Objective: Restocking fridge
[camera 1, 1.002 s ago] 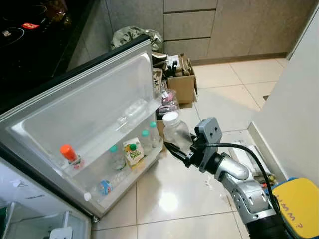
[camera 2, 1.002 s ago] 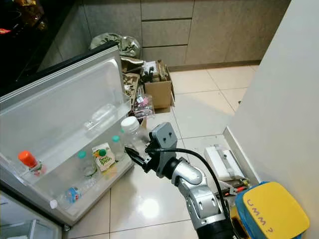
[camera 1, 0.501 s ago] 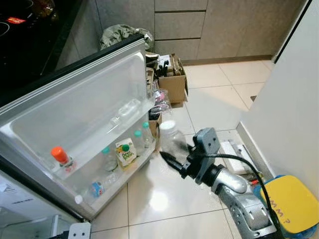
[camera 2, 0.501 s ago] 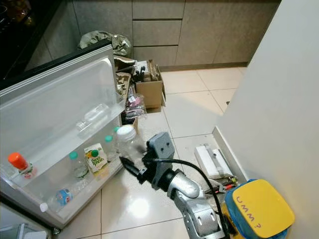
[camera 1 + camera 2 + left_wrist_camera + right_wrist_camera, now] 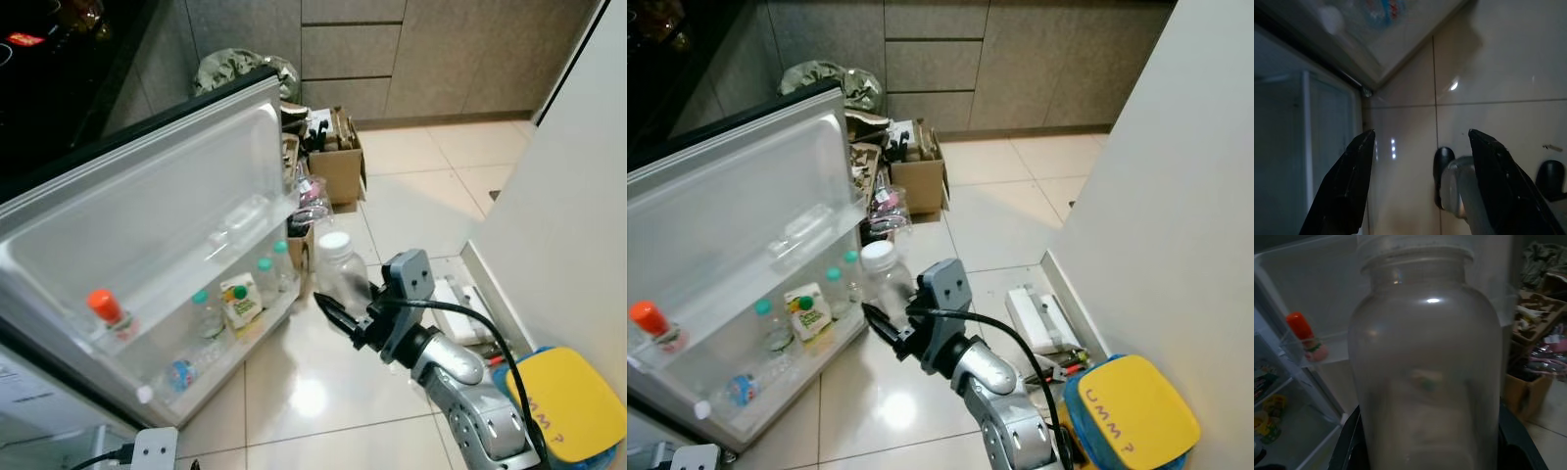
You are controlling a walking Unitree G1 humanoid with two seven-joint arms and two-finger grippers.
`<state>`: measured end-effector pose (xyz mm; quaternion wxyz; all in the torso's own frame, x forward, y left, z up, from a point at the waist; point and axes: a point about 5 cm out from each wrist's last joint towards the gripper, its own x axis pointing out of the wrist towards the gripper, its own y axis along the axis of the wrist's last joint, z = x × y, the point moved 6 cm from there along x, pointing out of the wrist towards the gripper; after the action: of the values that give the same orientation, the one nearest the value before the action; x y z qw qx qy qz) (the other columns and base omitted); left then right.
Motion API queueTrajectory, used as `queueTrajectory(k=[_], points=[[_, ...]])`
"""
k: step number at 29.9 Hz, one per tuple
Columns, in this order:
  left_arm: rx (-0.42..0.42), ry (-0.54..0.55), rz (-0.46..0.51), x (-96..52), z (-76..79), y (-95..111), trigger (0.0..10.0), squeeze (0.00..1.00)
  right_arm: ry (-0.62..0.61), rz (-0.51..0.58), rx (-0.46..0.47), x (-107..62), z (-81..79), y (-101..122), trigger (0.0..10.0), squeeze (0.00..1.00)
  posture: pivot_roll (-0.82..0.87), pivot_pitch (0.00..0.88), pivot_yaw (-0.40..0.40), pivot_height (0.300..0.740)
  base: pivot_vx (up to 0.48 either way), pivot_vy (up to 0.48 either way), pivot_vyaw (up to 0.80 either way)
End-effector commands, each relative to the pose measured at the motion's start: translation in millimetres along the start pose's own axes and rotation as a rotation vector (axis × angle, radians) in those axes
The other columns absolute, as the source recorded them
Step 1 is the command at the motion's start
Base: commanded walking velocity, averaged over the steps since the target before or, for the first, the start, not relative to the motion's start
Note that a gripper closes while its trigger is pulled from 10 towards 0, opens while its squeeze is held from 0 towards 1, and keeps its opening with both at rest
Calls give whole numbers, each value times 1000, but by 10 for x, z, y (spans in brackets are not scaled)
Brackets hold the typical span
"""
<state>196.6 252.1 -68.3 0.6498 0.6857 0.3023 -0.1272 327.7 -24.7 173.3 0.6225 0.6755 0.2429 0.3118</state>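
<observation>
The right gripper (image 5: 338,305), at the end of a silver arm reaching forward over the tiled floor (image 5: 323,392), has its two black fingers closed around a clear plastic jar (image 5: 341,269) with a white lid, held upright. The jar sits in the air just beside the outer end of the open fridge door (image 5: 147,206), near the door's lower shelf. On that shelf stand a small carton with a green cap (image 5: 238,300) and, next to it, green-capped bottles (image 5: 265,279); a bottle with an orange cap (image 5: 106,311) sits further along the door, and a small bottle with a blue label (image 5: 176,372) lies on the lowest ledge. Behind the jar is a cardboard box (image 5: 338,162) of clutter against grey cabinets. The left gripper (image 5: 1418,183) hangs low over the floor beside the fridge, its fingers spread apart and holding nothing. A yellow lid (image 5: 568,401) lies by the white wall on the right.
</observation>
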Motion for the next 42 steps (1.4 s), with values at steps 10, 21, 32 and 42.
queueTrajectory(k=[10,21,32,42], points=[[-11,17,-49,-31,-26,-149,10000,0,-26,-22,8,-91,24,-50,10000,0,-68,206,-44,710,0,-289,0],[-31,45,-63,3,-88,-140,10000,0,-34,-30,16,-110,22,-76,10000,0,-69,205,-33,710,0,0,0],[-18,43,-46,22,-73,-95,10000,0,-45,-28,-16,-77,44,-70,10000,0,-60,194,-33,710,0,0,0],[-9,43,2,54,-54,41,10000,0,-156,-16,-86,-8,229,-29,10000,0,-53,178,-30,710,0,0,156]])
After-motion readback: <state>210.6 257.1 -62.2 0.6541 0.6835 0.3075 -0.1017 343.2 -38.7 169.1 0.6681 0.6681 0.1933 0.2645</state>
